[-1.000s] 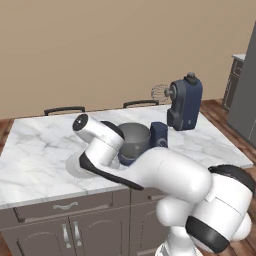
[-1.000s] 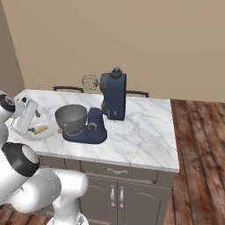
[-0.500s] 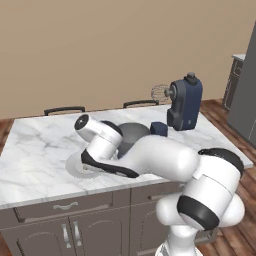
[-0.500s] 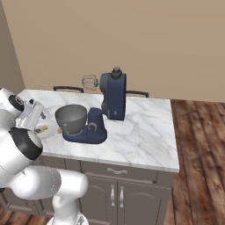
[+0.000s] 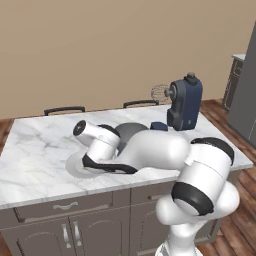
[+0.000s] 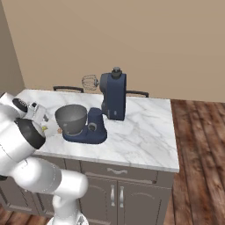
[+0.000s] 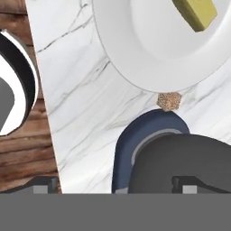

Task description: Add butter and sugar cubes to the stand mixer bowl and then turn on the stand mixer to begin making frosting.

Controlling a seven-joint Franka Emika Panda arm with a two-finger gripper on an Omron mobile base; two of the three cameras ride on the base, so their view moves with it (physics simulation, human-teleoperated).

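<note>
The yellow butter [image 7: 196, 11] lies on a white plate [image 7: 149, 49], seen again as a yellow speck of butter [image 6: 44, 128]. One tan sugar cube [image 7: 169, 101] rests on the marble between the plate and the navy base of the stand mixer [image 7: 135, 140]; the sugar cube [image 6: 59, 130] sits left of that base. The grey stand mixer bowl [image 6: 70, 117] stands on the base of the stand mixer [image 6: 114, 94], whose head is tilted back with the whisk [image 6: 89, 81] raised. My gripper [image 7: 115, 185] hovers open above the cube and the bowl's rim, holding nothing. My arm hides most of the bowl [image 5: 131, 131].
The marble island counter [image 5: 35, 150] has its front edge close to the plate [image 5: 75, 166]. Two dark chair backs [image 5: 63, 109] stand behind it. A wood floor lies to the right. The mixer [image 5: 185, 102] occupies the counter's right part.
My arm has folded lower over the counter and the hand has shifted a little toward the mixer bowl. The jaws stayed open.
</note>
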